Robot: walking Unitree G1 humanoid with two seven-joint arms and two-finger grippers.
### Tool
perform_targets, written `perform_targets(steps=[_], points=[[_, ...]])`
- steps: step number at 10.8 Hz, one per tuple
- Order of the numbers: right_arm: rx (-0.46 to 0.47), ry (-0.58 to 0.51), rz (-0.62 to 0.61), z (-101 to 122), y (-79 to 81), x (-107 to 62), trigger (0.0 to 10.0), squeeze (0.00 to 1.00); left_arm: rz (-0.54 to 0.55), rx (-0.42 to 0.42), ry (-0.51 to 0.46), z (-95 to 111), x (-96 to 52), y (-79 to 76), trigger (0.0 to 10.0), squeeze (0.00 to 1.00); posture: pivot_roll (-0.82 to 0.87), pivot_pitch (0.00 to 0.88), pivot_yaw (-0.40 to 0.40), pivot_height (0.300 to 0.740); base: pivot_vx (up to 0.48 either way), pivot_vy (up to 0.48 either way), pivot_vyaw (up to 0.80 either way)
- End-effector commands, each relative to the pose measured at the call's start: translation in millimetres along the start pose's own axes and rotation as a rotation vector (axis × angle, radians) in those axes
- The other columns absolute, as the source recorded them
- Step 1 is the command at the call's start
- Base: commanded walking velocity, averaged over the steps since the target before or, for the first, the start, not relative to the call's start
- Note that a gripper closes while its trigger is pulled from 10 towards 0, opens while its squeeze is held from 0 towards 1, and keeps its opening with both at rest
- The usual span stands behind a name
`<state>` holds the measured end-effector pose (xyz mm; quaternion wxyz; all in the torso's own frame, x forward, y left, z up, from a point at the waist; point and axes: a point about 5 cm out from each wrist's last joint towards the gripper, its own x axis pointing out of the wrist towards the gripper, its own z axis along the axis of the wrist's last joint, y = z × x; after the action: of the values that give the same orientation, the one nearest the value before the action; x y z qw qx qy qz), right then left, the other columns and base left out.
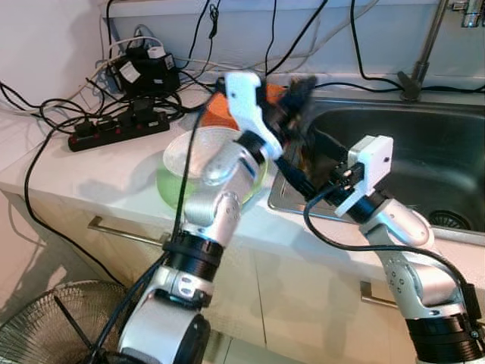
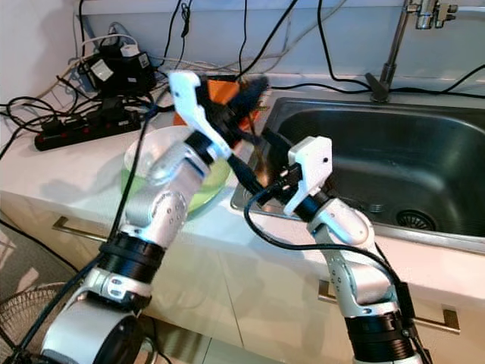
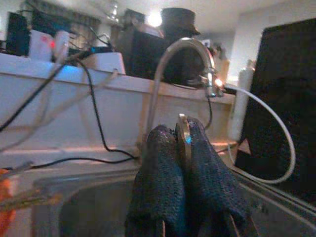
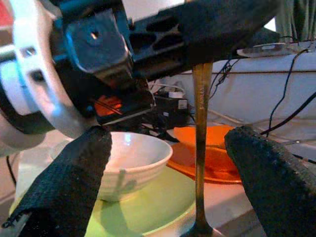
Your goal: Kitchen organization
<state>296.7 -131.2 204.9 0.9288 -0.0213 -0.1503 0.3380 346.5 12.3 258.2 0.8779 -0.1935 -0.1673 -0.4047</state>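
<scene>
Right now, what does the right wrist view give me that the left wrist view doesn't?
Right wrist view: a white bowl on a green plate, orange plates behind, and the right gripper open on either side of the hanging spoon, not touching it.
Left wrist view: the faucet and the sink beyond the fingertips.
Both: the left gripper shut on the spoon, and cables along the back wall.

Your sink basin (image 1: 424, 152) lies open to the right. Left of it the worktop (image 1: 68, 178) is crowded: green bowl (image 2: 208, 189), orange dish (image 4: 217, 143), power strip (image 1: 117, 127) and cables. The left claw (image 1: 299, 91) blocks the right claw (image 4: 163, 173), seemingly close.
</scene>
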Motion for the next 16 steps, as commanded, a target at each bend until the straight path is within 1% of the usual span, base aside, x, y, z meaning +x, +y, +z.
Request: perform_targets(steps=[1, 5, 6, 7, 9, 16], points=[[-0.015, -0.014, -0.006, 3, 0.4, 5.6, 10.0, 0.0, -0.027, -0.038, -0.008, -4, 1.0, -10.9, 10.0, 0.0, 0.01, 0.0, 0.165, 0.74, 0.0, 0.0, 0.0], [-0.039, 0.027, -0.039, -6, -1.1, 8.7, 10.0, 0.0, -0.058, -0.065, 0.006, -6, 2.0, -17.8, 10.0, 0.0, 0.02, 0.0, 0.162, 0.74, 0.0, 0.0, 0.0], [-0.051, 0.05, -0.065, -11, -3.3, 9.7, 10.0, 0.0, -0.062, -0.067, 0.008, -5, 2.4, -18.5, 10.0, 0.0, 0.02, 0.0, 0.164, 0.74, 0.0, 0.0, 0.0], [-0.059, 0.072, -0.084, -15, -5.2, 10.0, 5.8, 0.0, -0.062, -0.067, 0.01, -5, 2.4, -18.4, 10.0, 0.0, 0.02, 0.0, 0.164, 0.74, 0.0, 0.0, 0.0], [-0.064, 0.083, -0.113, -18, -8.3, 10.6, 0.0, 0.0, -0.063, -0.069, 0.011, -5, 2.5, -18.6, 10.0, 0.0, 0.03, 0.0, 0.165, 0.74, 0.0, 0.0, 0.0], [-0.078, 0.08, -0.143, -20, -11.6, 12.9, 0.0, 0.0, -0.057, -0.056, 0.01, -4, 2.8, -18.1, 10.0, 0.0, 0.03, 0.0, 0.166, 0.74, 0.0, 0.0, 0.0]])
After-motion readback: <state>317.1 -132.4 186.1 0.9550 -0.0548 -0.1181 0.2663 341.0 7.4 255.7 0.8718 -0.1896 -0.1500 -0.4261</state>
